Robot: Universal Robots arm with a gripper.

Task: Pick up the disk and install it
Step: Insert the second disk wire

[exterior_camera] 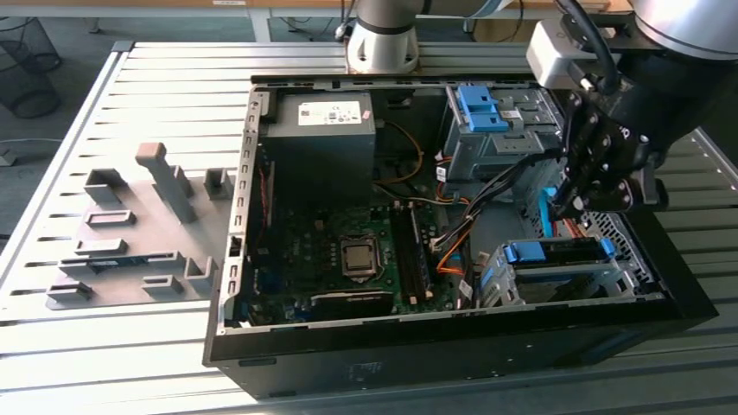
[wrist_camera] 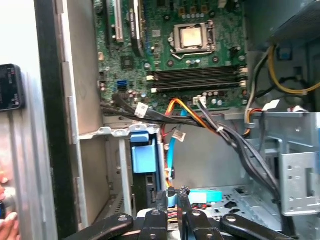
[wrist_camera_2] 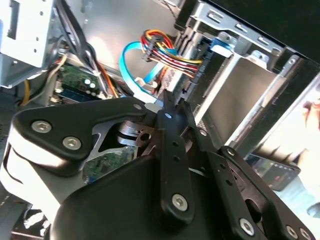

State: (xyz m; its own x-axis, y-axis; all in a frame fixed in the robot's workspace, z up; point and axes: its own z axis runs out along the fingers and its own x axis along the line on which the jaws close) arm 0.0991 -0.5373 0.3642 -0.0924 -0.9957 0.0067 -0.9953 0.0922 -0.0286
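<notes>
Slatted grey metal table carries the whole setup. At the exterior view's left stands a cluster of grey fixture blocks, well apart from the work. Next comes the open computer case, lying on its side with the motherboard exposed and the large grey power supply above it. Further toward the exterior view's right, a blue bracket sits in the upper drive cage, and the lower cage near the case's front holds the disk, its blue handle showing at the cage's top edge. In the first wrist view the disk appears seated upright in that cage, beside a light blue data cable.

At the far right, the gripper hangs inside the case just above and beside the disk. In both wrist views its black fingers appear drawn close together with the light blue data cable's connector between them, so the jaws seem part open and holding it.

Judging by this, the disk looks already placed in its bay; whether it is fully latched cannot be told.
</notes>
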